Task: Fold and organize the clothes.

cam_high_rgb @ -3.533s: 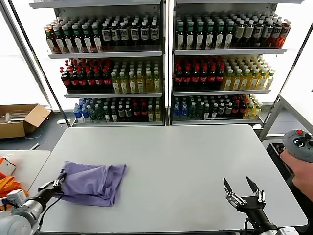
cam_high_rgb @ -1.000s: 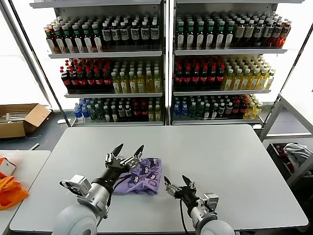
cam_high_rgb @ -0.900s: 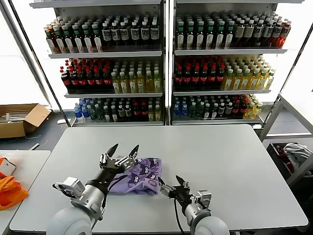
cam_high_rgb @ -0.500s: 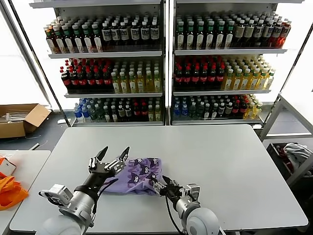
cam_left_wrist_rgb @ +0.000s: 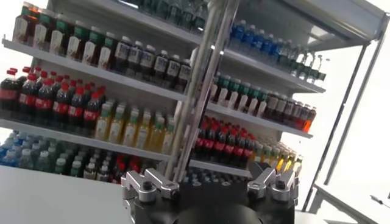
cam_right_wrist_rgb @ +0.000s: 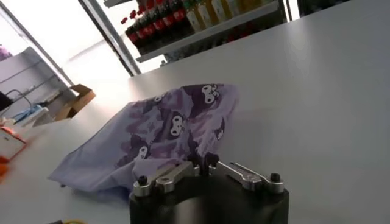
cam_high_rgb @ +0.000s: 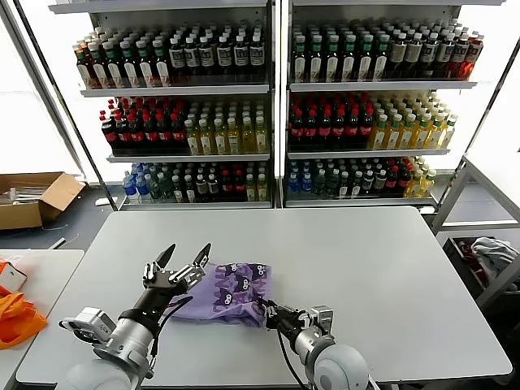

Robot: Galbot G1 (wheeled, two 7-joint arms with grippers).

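pinching t-shirt point(cam_high_rgb: 225, 294) hem, right gripper point(cam_high_rgb: 269, 309) closed; left gripper point(cam_high_rgb: 184, 258) spread

Shop-style mockup, likely lab. Shelves point(cam_high_rgb: 276, 106) packed with bottles point(cam_high_rgb: 175, 57) in rows, behind table point(cam_high_rgb: 366, 260). Cardboard box point(cam_high_rgb: 36, 199) on floor left of shelves. Bright white walls around shelves.
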